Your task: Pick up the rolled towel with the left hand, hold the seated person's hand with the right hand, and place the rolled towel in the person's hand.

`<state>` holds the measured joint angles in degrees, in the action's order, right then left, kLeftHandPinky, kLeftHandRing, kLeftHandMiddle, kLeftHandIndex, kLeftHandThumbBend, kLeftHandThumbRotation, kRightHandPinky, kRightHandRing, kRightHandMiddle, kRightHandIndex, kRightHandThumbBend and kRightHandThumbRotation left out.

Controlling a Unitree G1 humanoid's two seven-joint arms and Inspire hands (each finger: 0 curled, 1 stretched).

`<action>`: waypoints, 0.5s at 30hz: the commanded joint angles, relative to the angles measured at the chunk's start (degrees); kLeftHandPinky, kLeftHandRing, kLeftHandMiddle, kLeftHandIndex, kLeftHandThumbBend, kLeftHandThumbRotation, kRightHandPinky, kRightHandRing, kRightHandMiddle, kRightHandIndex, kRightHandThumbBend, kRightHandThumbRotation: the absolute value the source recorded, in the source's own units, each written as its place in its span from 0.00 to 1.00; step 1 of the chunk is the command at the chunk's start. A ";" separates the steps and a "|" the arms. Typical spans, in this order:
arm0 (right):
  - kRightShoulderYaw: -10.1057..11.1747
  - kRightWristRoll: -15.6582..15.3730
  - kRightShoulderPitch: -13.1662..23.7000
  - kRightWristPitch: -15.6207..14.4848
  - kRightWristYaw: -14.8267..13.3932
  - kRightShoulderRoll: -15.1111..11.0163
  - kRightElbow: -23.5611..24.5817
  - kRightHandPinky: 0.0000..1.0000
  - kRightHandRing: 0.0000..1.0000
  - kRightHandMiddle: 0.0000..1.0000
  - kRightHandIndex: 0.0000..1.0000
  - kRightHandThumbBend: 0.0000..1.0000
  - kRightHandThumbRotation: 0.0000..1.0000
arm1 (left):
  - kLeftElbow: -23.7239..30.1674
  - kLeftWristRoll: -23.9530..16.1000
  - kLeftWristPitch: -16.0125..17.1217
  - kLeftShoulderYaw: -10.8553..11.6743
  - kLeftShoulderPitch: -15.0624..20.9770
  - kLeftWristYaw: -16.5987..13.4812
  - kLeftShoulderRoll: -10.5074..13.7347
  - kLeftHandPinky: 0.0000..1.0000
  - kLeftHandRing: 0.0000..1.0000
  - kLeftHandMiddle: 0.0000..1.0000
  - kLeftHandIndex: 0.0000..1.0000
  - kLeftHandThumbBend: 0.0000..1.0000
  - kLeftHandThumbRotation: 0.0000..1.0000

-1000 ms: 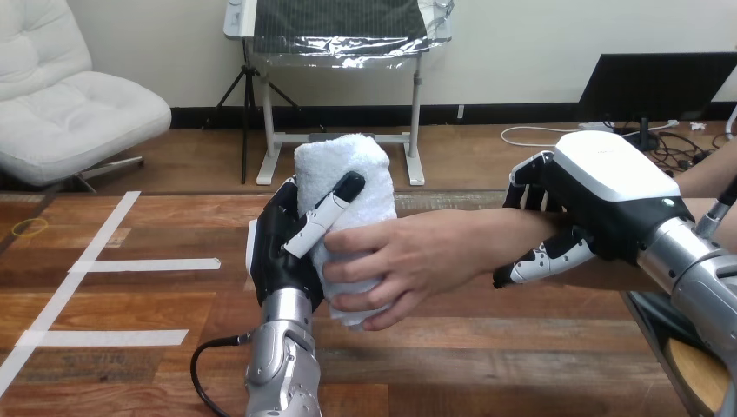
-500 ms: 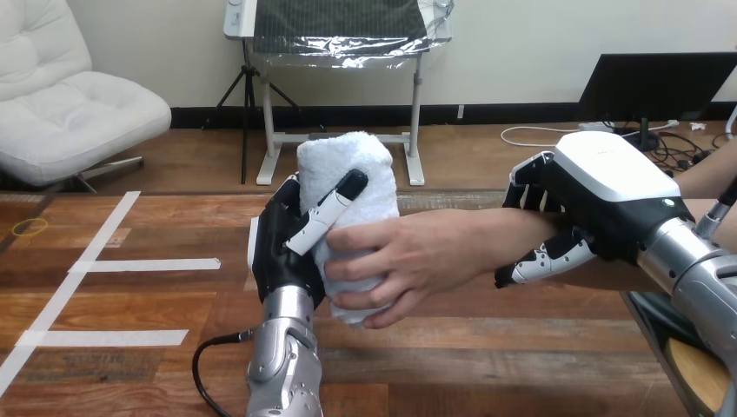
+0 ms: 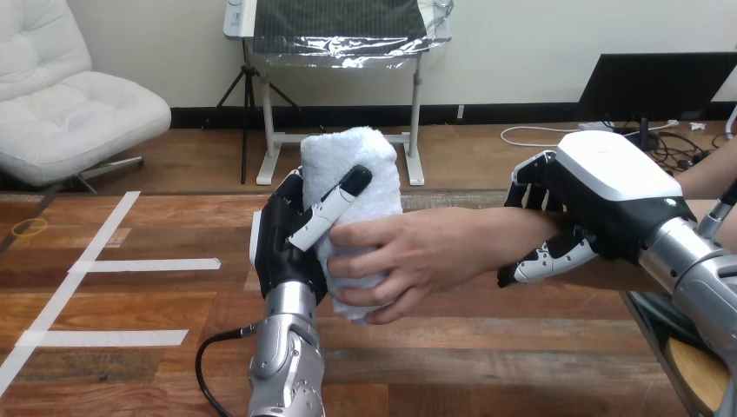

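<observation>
The rolled white terry towel (image 3: pixel 352 161) is held upright, long axis vertical, over the middle of the wooden table (image 3: pixel 130 304), well in from its edges. It's gripped by the black-and-white left hand (image 3: pixel 282 243), with fingers curled behind it and the thumb laid across its front. From the right, the person's hand (image 3: pixel 408 256) is already wrapped round the roll's lower half. The right hand (image 3: pixel 600 195) is curled round the person's forearm (image 3: pixel 513 230), just behind the wrist. Probably one thing left to be done — the left fingers get opened and drawn leftward, off the roll.
</observation>
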<state>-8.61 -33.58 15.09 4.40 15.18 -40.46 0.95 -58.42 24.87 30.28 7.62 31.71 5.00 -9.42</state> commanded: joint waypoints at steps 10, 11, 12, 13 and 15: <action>0.71 3.02 1.28 -3.53 2.68 2.31 -2.71 0.37 0.43 0.49 0.50 0.87 0.27 | 11.50 -11.38 -5.20 -14.49 11.80 3.16 -13.14 0.39 0.47 0.54 0.59 0.81 0.34; 0.60 2.82 1.29 -3.80 3.08 2.13 -2.42 0.38 0.44 0.50 0.51 0.88 0.29 | 11.76 -11.91 -5.34 -14.72 11.63 2.98 -12.79 0.41 0.49 0.56 0.61 0.82 0.39; 0.41 2.52 1.31 -3.65 3.69 1.60 -2.03 0.38 0.45 0.51 0.52 0.88 0.30 | 12.19 -12.67 -5.90 -15.01 11.37 2.79 -12.00 0.43 0.51 0.58 0.62 0.83 0.42; 0.31 2.35 1.32 -3.47 4.04 1.28 -1.82 0.40 0.48 0.53 0.54 0.88 0.32 | 12.54 -13.10 -6.37 -15.13 11.19 2.69 -11.57 0.46 0.54 0.61 0.65 0.85 0.46; 0.24 2.15 1.28 -3.36 4.83 0.78 -1.30 0.41 0.51 0.56 0.56 0.89 0.34 | 13.12 -13.56 -7.37 -15.08 10.86 2.81 -10.72 0.52 0.59 0.64 0.68 0.88 0.52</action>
<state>-8.16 -33.42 14.94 2.95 17.01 -40.68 0.92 -54.62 20.50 26.78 5.31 31.69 3.76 -9.42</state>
